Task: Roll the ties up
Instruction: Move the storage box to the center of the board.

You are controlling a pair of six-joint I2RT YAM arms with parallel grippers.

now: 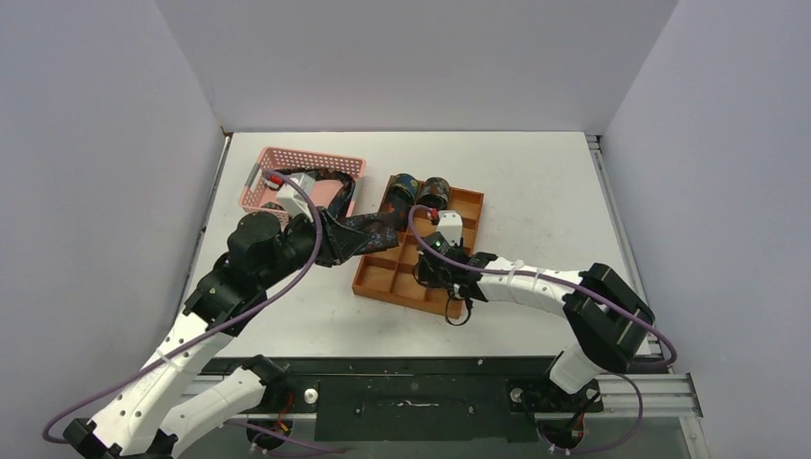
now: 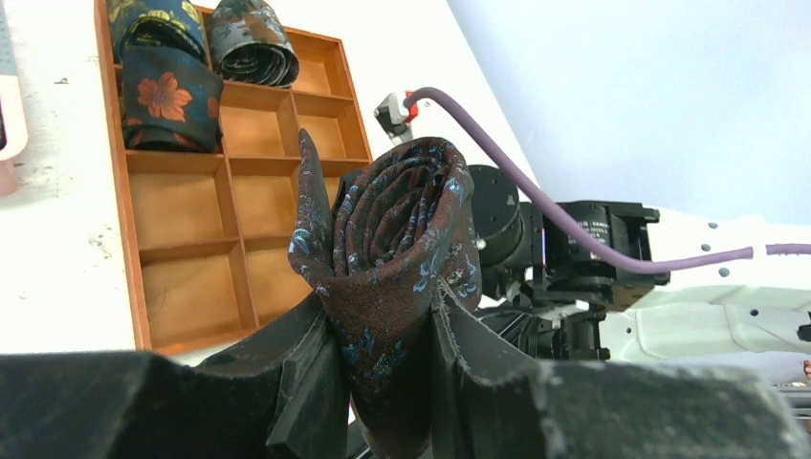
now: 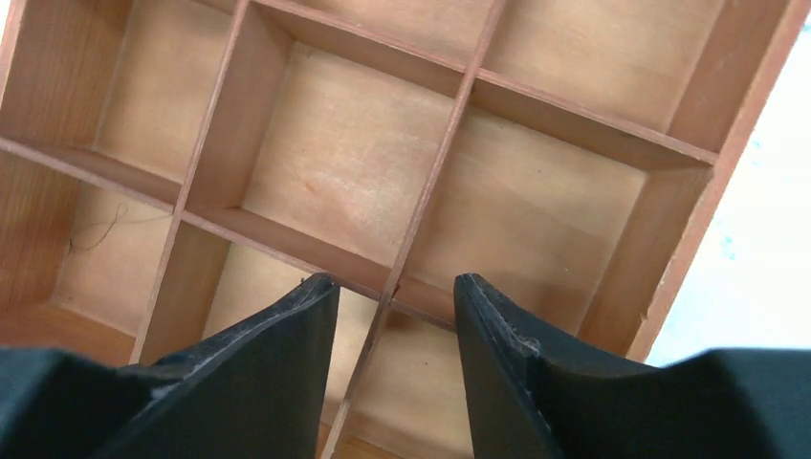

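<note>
Left hand (image 2: pixel 387 330): black, rough-edged fingers clamped on a rolled tie (image 2: pixel 397 239) of dark maroon fabric with pale blue paisley. The spiral end is showing, by the left edge of the wooden tray (image 1: pixel 475 206). The roll's lower part is hidden between the fingers.
Right hand (image 3: pixel 395 292): fingers parted with nothing between them, over bare compartments of the tray.
Tray: orange-brown with gridded dividers, on the white worktop (image 1: pixel 536 172). The far compartments hold a navy floral rolled tie (image 2: pixel 167 96) and a grey patterned rolled tie (image 2: pixel 253 43).
Pink mesh basket (image 1: pixel 287 158): dark fabric inside, hard to make out.
</note>
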